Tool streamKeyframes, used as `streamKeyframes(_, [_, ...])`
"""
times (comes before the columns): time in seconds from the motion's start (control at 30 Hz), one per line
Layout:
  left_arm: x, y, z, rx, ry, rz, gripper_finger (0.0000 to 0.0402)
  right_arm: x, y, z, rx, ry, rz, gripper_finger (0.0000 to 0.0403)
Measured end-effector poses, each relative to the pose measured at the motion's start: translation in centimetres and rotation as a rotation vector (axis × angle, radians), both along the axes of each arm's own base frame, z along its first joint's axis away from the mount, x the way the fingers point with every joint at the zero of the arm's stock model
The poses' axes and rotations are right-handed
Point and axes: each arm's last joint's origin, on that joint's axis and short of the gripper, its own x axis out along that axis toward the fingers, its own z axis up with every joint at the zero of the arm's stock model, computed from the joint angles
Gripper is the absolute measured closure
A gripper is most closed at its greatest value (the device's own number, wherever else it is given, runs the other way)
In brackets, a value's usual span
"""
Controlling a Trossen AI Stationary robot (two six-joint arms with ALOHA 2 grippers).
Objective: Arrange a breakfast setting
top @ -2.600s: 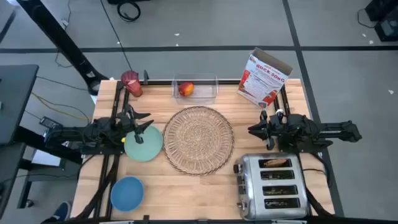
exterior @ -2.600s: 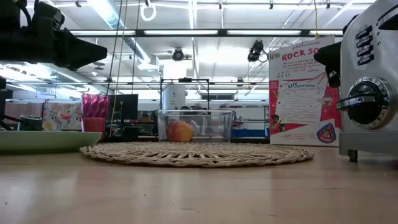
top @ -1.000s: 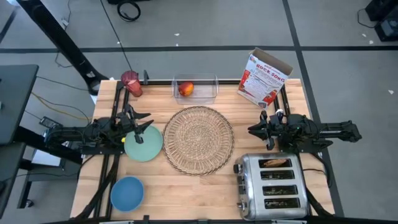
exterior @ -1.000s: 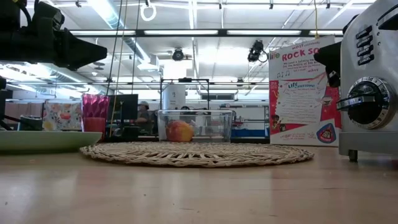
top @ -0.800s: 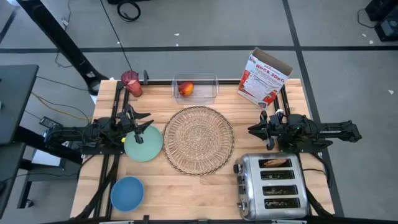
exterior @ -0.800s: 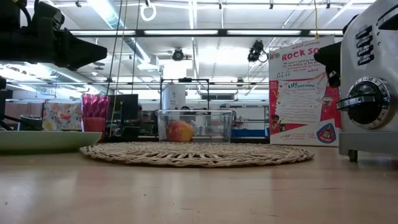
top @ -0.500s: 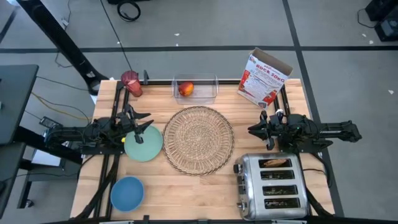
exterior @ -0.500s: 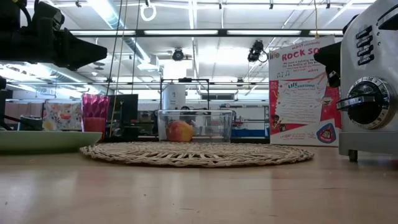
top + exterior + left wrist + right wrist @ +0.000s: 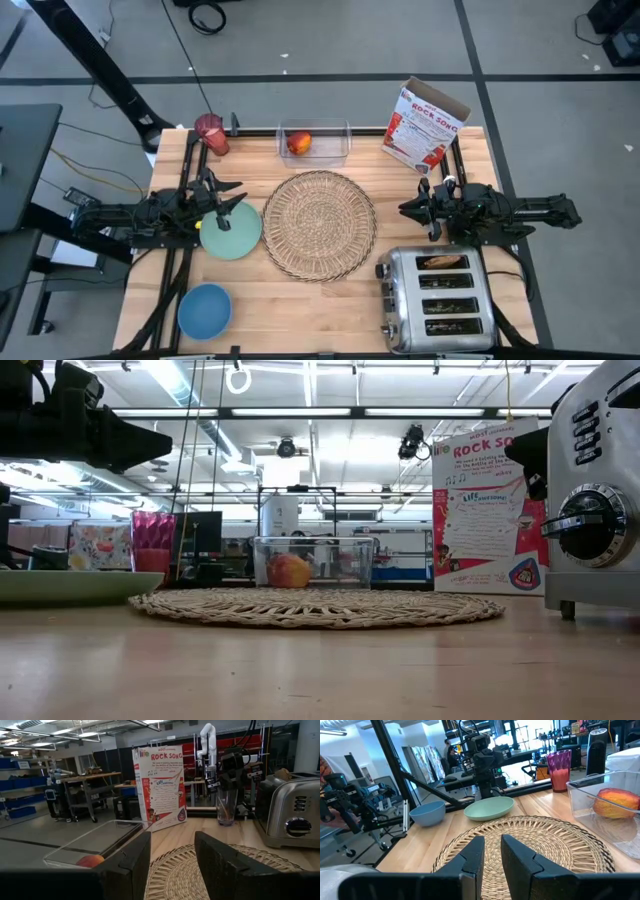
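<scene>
The round wicker placemat (image 9: 320, 225) lies mid-table. The mint-green plate (image 9: 231, 233) rests left of it, its rim touching the mat's edge. The blue bowl (image 9: 205, 310) sits at the near left and the red cup (image 9: 211, 133) at the far left. The apple (image 9: 299, 143) lies in the clear tub (image 9: 330, 145). A toast slice (image 9: 443, 261) sticks out of the toaster's far slot. A clear glass (image 9: 226, 807) holding a thin orange thing stands by my right gripper. My left gripper (image 9: 235, 196) hovers open over the plate's far edge. My right gripper (image 9: 403, 209) is open by a narrow gap, right of the mat.
The chrome toaster (image 9: 437, 295) fills the near right corner. A cereal box (image 9: 425, 125) stands at the far right. Bare wood shows along the near edge between bowl and toaster. People and other arms show in the room beyond the table.
</scene>
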Motion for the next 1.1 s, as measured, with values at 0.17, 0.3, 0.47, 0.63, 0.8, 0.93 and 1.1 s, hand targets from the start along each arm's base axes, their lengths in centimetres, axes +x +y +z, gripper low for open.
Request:
streamKeyframes(0.17, [0.0, 0.0, 0.1, -0.001, -0.009, 0.000, 0.0241, 0.0, 0.0, 0.0, 0.000, 0.000, 0.000, 0.0330])
streamKeyframes(0.3, [-0.2, 0.0, 1.2, -0.209, -0.213, -0.047, 0.0241, 0.0, 0.0, 0.3, 0.000, -0.030, -0.013, 0.0330])
streamKeyframes(0.47, [-0.5, 0.0, 2.1, -0.542, -0.445, -0.139, 0.0241, -0.1, -0.1, 1.0, -0.006, -0.105, -0.031, 0.0330])
streamKeyframes(0.63, [-0.8, 0.3, 2.5, -0.661, -0.567, -0.081, 0.0241, -0.3, -0.4, 2.3, 0.061, -0.245, -0.125, 0.0330])
streamKeyframes(0.8, [-1.0, 0.3, 2.8, -0.629, -0.601, -0.071, 0.0241, -0.6, -0.8, 3.0, 0.192, -0.339, -0.243, 0.0330])
streamKeyframes(0.93, [-1.0, 0.2, 3.2, -0.628, -0.585, -0.093, 0.0241, -0.8, -0.7, 4.2, 0.229, -0.350, -0.226, 0.0331])
streamKeyframes(1.1, [-1.1, 0.1, 5.9, -0.584, -0.569, -0.119, 0.0241, -0.3, -0.6, 6.9, 0.205, -0.280, -0.214, 0.0335])
